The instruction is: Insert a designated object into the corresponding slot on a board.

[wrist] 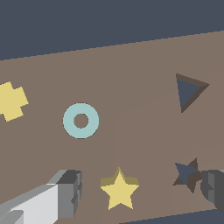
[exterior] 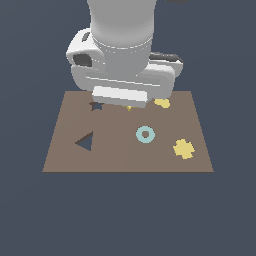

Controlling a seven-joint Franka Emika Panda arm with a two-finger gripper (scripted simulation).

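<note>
Gripper (wrist: 138,194) is low over the far edge of the board (exterior: 125,160), fingers (wrist: 65,192) spread wide, nothing pinched. The yellow star (wrist: 119,189) lies flat on the board between the fingers, touching neither. In the exterior view only a sliver of it shows (exterior: 129,107) under the hand. The star slot (wrist: 187,174) sits just beside the other finger, apart from the star; the triangle cutout (wrist: 189,92) is further along the board. Teal ring (wrist: 81,120) and yellow cross (wrist: 11,101) sit flush in their slots in the board, yellow blob (exterior: 161,103) near the far edge.
</note>
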